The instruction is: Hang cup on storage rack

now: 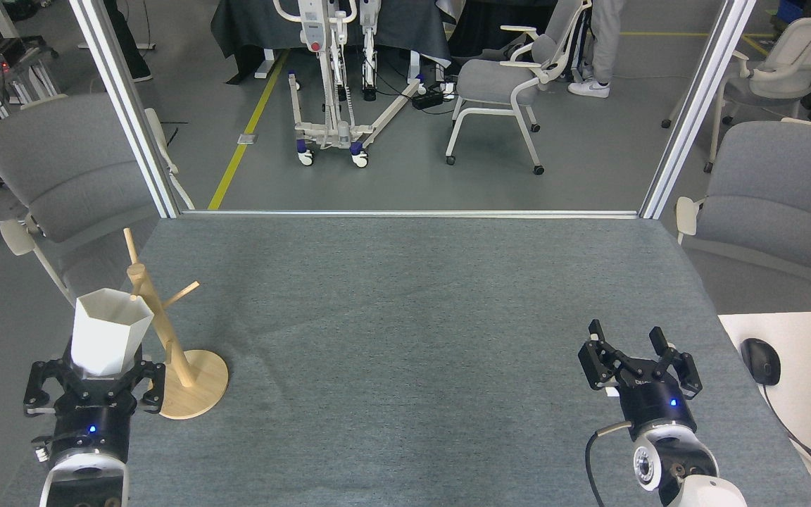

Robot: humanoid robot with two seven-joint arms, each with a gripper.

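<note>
Cup [108, 331] is clamped upright at its base in my left gripper [93, 380], apparently touching the rack [166, 345] but not yet hung; my right gripper [634, 350] idles, fingers spread.

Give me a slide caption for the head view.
Left gripper holds the white hexagonal cup beside the wooden mug tree; right gripper idle.
</note>
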